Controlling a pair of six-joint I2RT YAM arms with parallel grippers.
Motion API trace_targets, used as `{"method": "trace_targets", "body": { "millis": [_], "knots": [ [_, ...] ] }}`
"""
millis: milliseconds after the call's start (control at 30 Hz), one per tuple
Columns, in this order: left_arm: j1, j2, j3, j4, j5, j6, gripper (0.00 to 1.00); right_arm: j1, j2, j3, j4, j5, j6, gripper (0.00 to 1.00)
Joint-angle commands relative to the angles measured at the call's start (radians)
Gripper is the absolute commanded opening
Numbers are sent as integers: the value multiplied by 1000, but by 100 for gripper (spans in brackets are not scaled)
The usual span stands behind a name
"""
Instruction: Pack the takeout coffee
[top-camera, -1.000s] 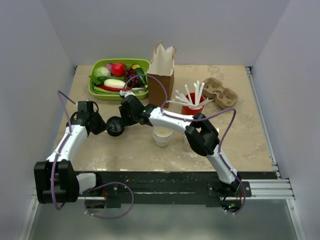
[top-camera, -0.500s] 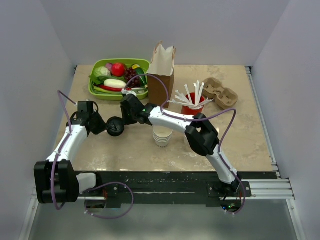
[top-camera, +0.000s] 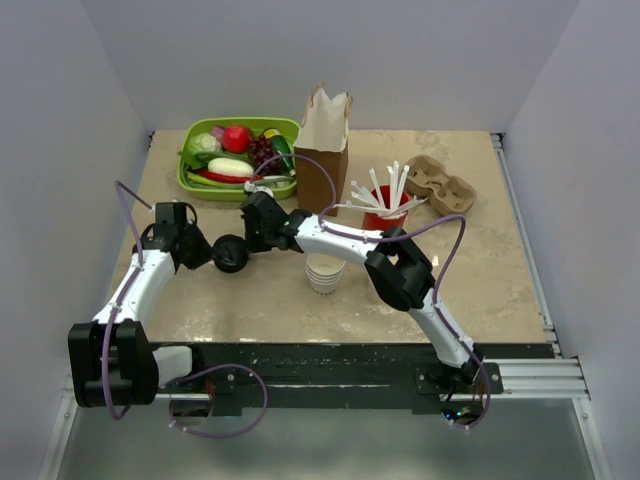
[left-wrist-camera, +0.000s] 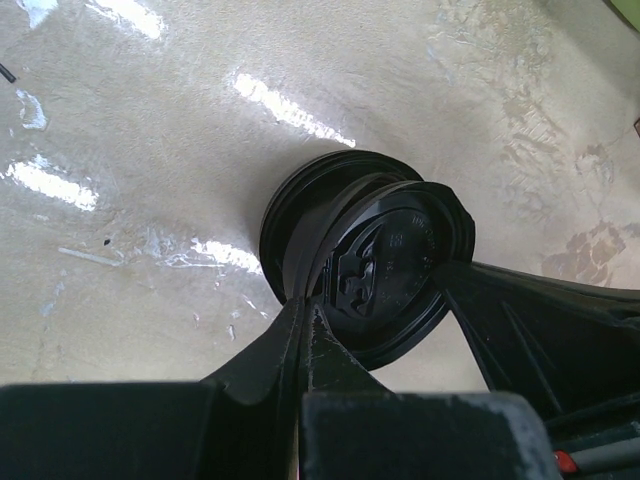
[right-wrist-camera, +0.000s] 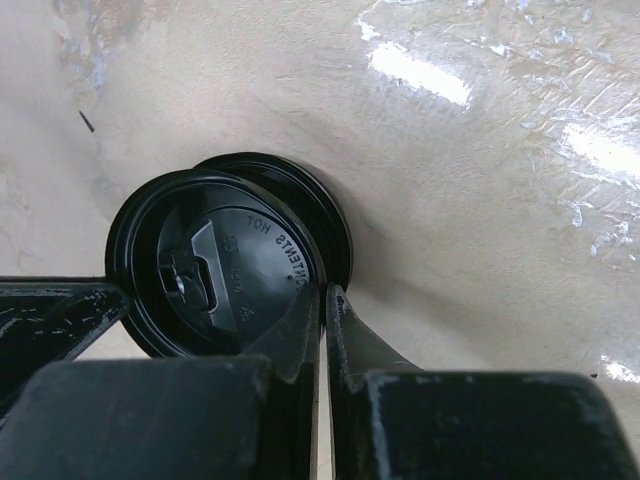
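Observation:
No lidded cup shows in any view; the takeout coffee is out of view. Two nested black sip lids (top-camera: 230, 253) are held above the table left of centre. In the left wrist view the upper lid (left-wrist-camera: 395, 265) tilts over the lower one (left-wrist-camera: 285, 215). My left gripper (left-wrist-camera: 305, 300) is shut on a lid rim from the left (top-camera: 214, 252). My right gripper (right-wrist-camera: 323, 292) is shut on the rim of the upper lid (right-wrist-camera: 215, 265) from the right (top-camera: 250, 241). A stack of lidless white paper cups (top-camera: 325, 272) stands under my right forearm.
A brown paper bag (top-camera: 323, 150) stands open at the back centre. A green tray (top-camera: 187, 180) of toy food is at the back left. A red cup of white stirrers (top-camera: 383, 215) and a cardboard cup carrier (top-camera: 440, 185) are on the right.
My right arm has shifted slightly to the left. The lids and my left gripper stay where they were.

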Motion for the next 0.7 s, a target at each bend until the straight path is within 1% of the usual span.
{"method": "trace_targets", "body": {
  "millis": [0,33,67,133,167,233,267,333,367,433,467,500,633,667],
  "knots": [
    [-2,-21,-5,27,3,-10,0,7,-91,-42,69,22,29,0],
    [-2,-21,-2,21,-1,-9,0,7,-98,-53,74,35,30,0],
    [-2,-21,2,14,-9,-10,10,7,-108,-58,80,43,30,0],
    [-2,-24,5,6,-14,-10,25,6,-124,-65,88,57,30,0],
    [-2,-26,10,-2,-15,-9,38,7,-129,-65,86,61,27,0],
    [-2,-41,15,-9,-18,-9,46,7,-138,-61,82,66,21,0],
    [-2,-49,21,-17,-20,-10,52,7,-144,-62,83,66,21,0],
    [-2,-72,30,-25,-20,-7,62,7,-163,-70,97,65,20,0],
    [-2,-79,42,-37,-20,-7,72,7,-170,-71,99,63,17,0],
    [-2,-107,57,-57,-18,1,85,7,-189,-62,94,66,1,0],
    [-2,-118,74,-65,-11,2,95,7,-195,-58,89,75,-5,0],
    [-2,-143,82,-69,-3,11,99,7,-203,-53,73,77,-13,0],
    [-2,-225,123,-83,63,54,100,7,-249,-21,5,95,-91,0],
    [-2,-242,143,-85,104,62,100,7,-285,-22,-12,98,-136,0]
  ]
}}
